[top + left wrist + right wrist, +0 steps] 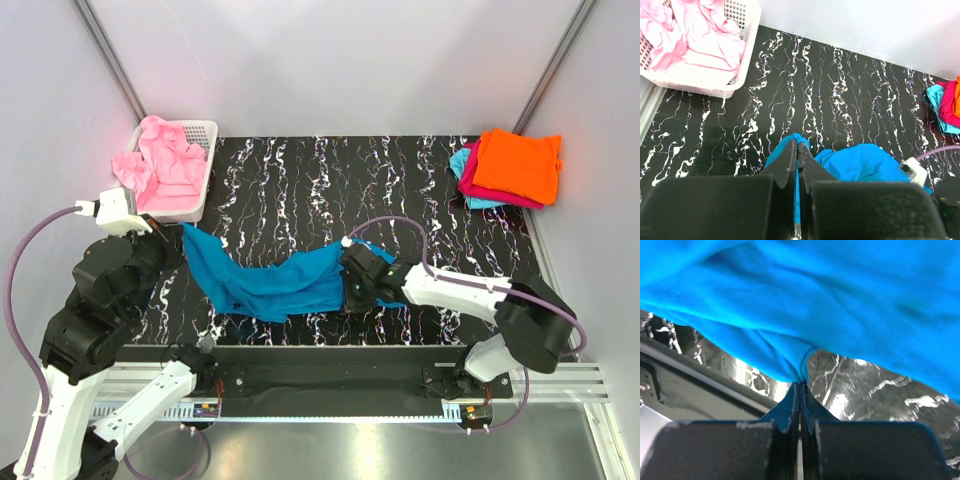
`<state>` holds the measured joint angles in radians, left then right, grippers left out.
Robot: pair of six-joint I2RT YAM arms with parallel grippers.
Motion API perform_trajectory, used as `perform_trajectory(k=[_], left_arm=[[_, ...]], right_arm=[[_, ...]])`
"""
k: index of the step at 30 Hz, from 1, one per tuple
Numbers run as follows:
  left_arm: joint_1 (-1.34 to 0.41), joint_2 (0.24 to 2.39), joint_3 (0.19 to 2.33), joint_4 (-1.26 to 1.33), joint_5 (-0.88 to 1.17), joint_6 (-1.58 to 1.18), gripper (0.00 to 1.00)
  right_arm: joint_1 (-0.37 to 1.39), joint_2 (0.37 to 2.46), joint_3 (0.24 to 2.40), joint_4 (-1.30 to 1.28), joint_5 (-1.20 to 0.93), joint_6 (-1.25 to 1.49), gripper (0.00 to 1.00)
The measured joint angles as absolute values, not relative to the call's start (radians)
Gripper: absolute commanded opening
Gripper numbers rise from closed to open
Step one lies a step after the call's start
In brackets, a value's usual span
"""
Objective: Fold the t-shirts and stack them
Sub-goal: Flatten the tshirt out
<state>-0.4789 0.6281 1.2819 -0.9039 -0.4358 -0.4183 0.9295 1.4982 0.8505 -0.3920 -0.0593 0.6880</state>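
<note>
Your left gripper pinches one end of the blue shirt, your right gripper pinches the other, and most of it lies bunched on the table between them.

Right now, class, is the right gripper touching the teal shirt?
Touching. The right wrist view shows the right gripper shut on a fold of the teal shirt.

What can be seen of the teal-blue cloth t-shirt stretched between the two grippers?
The soft teal-blue cloth t-shirt is unfolded, wrinkled and bunched into a long band across the near part of the black white-veined table. The left gripper is shut on one end, the right gripper on a fold at the other.
</note>
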Motion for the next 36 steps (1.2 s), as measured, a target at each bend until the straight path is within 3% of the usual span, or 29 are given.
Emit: perform_trajectory(k=[12, 21, 26, 29, 30, 36], left_arm=[[-0.479, 0.628, 1.282, -0.904, -0.443, -0.418, 0.00], [-0.479, 0.659, 1.349, -0.931, -0.496, -0.416, 0.00], [-0.479, 0.683, 1.395, -0.935, -0.510, -0.416, 0.00], [-0.479, 0.687, 1.398, -0.936, -0.508, -0.416, 0.00], [-0.479, 0.688, 1.398, -0.937, -0.508, -0.416, 0.00], [-0.479, 0.670, 1.368, -0.942, -0.501, -0.417, 0.00]], right_arm=[[0.929, 1.295, 1.056, -0.648, 0.094, 0.605, 0.00], [0.909, 1.166, 1.490, -0.971, 0.468, 0.429, 0.00], [0.859, 1.124, 1.654, -1.018, 0.569, 0.357, 0.00], [0.851, 1.115, 1.628, -1.019, 0.558, 0.353, 0.02], [0.851, 1.121, 1.588, -1.012, 0.546, 0.356, 0.14], [0.850, 1.213, 1.181, -0.923, 0.349, 0.418, 0.30]])
